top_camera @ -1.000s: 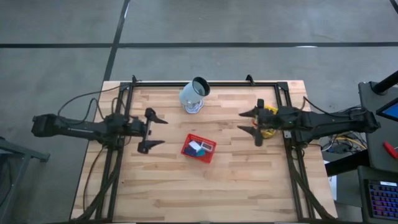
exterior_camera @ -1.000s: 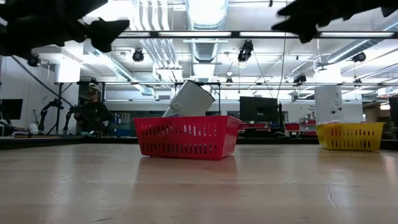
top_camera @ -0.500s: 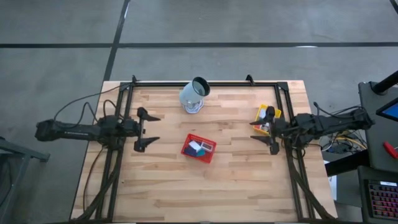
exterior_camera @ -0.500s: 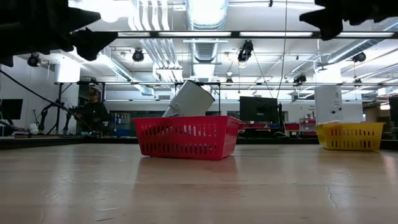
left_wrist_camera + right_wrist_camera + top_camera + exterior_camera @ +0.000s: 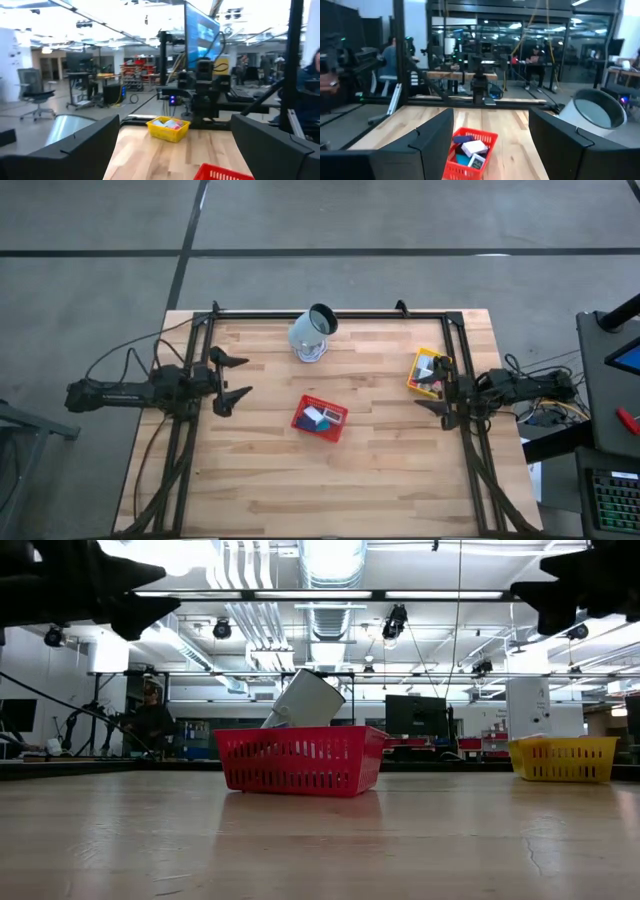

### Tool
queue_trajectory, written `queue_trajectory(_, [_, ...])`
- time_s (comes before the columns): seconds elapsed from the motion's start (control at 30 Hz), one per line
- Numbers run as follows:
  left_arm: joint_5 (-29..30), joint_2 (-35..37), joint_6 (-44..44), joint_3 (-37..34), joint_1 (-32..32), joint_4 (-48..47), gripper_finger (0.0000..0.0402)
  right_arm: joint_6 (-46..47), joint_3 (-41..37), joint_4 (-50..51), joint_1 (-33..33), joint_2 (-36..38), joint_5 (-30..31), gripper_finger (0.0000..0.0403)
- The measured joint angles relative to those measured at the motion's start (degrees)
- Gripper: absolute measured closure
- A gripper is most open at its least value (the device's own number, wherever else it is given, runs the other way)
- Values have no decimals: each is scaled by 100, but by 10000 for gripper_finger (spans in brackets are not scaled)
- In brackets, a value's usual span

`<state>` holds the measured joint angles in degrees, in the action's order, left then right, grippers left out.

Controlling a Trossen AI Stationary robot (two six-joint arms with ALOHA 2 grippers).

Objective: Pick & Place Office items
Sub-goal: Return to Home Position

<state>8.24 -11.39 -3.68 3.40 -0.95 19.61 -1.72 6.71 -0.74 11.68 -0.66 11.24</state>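
The office items lie in two mesh trays. White, black and blue ones fill the red tray (image 5: pixel 320 418) (image 5: pixel 470 149) at the table's middle. Others lie in the yellow tray (image 5: pixel 428 372) (image 5: pixel 168 128) near the right edge. The pale cup (image 5: pixel 313 333) (image 5: pixel 592 112) lies tilted near the far edge. My left gripper (image 5: pixel 233 378) (image 5: pixel 175 132) hovers open at the left edge, well apart from the red tray. My right gripper (image 5: pixel 437 390) (image 5: pixel 492 132) hovers open at the right edge, just on the near side of the yellow tray. Both are empty.
In the low view the red tray (image 5: pixel 300 760) stands mid-table with the cup (image 5: pixel 305 700) behind it and the yellow tray (image 5: pixel 563 758) to the right. A dark metal frame (image 5: pixel 330 315) runs along the table's far and side edges. Bare wood spans the near half.
Both arms have drawn back from the table's middle while staying open and empty. The left gripper has moved toward the left edge. The right gripper has moved toward the right edge and now hides less of the yellow tray. Trays and cup have stayed put.
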Motion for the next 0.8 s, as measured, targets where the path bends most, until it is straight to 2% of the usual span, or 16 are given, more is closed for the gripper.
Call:
queue_trajectory(0.17, [101, 293, 49, -21, 0, -168, 18, -282, -269, -210, -2, -11, -610, 154])
queue_trajectory(0.27, [505, 507, 193, -114, 0, -408, 18, -428, -447, -590, -7, 59, -828, 154])
queue_trajectory(0.33, [749, 679, 265, -244, 0, -445, 18, -540, -583, -840, -7, 65, -596, 154])
queue_trajectory(0.43, [789, 915, 260, -304, 0, -644, 19, -608, -622, -810, -37, 6, 193, 154])
queue_trajectory(0.47, [791, 998, 260, -304, 0, -734, 19, -672, -622, -823, -60, -22, 292, 154])
queue_trajectory(0.63, [810, 1140, 179, -306, -2, -999, 19, -994, -622, -887, -351, -10, 373, 154])
queue_trajectory(0.8, [859, 1143, 159, -306, -5, -1099, 19, -1073, -620, -820, -1124, -23, 286, 154])
